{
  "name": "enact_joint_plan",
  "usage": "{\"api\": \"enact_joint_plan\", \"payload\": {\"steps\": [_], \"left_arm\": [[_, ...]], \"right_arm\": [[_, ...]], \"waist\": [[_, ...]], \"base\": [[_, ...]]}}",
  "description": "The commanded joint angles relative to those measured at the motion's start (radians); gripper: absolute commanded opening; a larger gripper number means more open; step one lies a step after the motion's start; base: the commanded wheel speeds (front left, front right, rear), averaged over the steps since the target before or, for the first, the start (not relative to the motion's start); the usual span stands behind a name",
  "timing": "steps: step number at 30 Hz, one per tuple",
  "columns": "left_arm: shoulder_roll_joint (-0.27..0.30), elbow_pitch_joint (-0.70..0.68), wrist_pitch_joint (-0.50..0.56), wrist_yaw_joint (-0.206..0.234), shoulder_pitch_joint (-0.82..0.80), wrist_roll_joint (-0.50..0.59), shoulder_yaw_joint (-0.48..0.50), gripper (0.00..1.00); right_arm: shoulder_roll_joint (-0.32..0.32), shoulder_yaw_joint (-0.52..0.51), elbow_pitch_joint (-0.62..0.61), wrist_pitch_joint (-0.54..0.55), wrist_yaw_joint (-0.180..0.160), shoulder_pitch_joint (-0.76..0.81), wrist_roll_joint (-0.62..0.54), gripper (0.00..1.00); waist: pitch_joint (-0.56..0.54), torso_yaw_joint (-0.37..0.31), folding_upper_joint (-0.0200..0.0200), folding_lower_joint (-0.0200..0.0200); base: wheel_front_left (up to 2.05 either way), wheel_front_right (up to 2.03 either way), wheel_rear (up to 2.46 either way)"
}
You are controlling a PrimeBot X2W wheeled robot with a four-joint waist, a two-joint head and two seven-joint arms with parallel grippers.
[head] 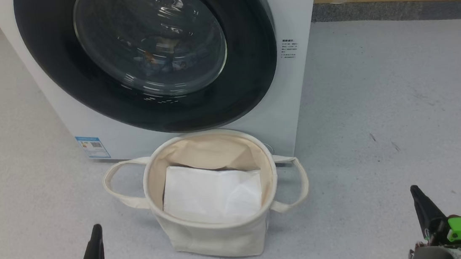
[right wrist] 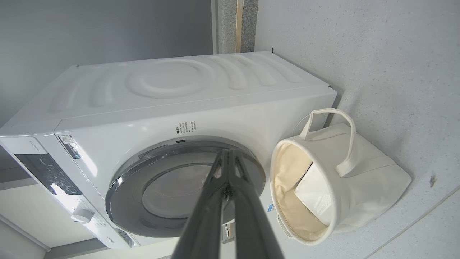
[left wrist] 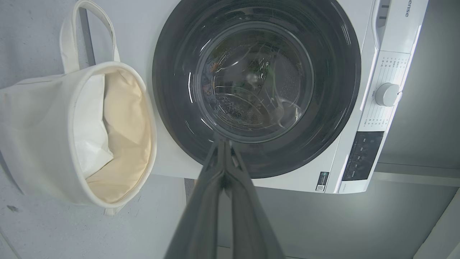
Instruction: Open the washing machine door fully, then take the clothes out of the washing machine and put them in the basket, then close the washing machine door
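Left gripper (head: 95, 234) and right gripper (head: 417, 193) hang clenched, empty, above the grey floor (head: 381, 110). Black-rimmed round glass door (head: 147, 57) is closed on the white boxy washing machine (head: 295, 13); cream canvas basket (head: 148, 188) stands just before it.

In my left wrist view, upper right, I can read only the letters "ense" on the washing machine (left wrist: 395, 30), cut off by the frame edge. The blue sticker (head: 92, 147), lower left in the head view, carries a square code. Its print, the small printed text (head: 289, 49), the dial (left wrist: 387, 94) markings and the dark control panel (left wrist: 361, 154) are too small to read.
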Motion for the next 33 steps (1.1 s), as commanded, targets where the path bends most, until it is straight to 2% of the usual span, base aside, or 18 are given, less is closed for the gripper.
{"api": "enact_joint_plan", "payload": {"steps": [1, 23, 24, 30, 33], "left_arm": [[0.006, -0.036, 0.008, -0.007, -0.044, -0.004, 0.033, 0.0], [0.006, -0.036, 0.008, -0.007, -0.044, -0.004, 0.033, 0.0], [0.0, 0.0, 0.0, 0.0, 0.0, 0.0, 0.0, 1.0], [-0.002, 0.041, -0.01, 0.001, 0.011, 0.002, -0.003, 1.0], [-0.002, 0.04, -0.018, 0.0, 0.005, 0.005, -0.003, 1.0]], "right_arm": [[-0.008, 0.02, -0.031, 0.007, 0.0, -0.049, -0.003, 0.0], [-0.008, 0.02, -0.031, 0.007, 0.0, -0.049, -0.003, 0.0], [0.0, 0.0, 0.0, 0.0, 0.0, 0.0, 0.0, 1.0], [0.003, 0.008, 0.04, -0.01, 0.0, 0.008, -0.005, 1.0], [0.003, 0.011, 0.036, -0.018, 0.0, 0.0, -0.009, 1.0]], "waist": [[0.0, 0.0, 0.0, 0.0], [0.0, 0.0, 0.0, 0.0], [0.0, 0.0, 0.0, 0.0], [0.001, 0.0, 0.0, 0.0003], [-0.001, 0.001, 0.0, 0.002]], "base": [[0.0, 0.0, 0.0], [0.0, 0.0, 0.0], [0.0, 0.0, 0.0], [0.0, 0.0, 0.0], [0.0, 0.0, 0.0]]}}
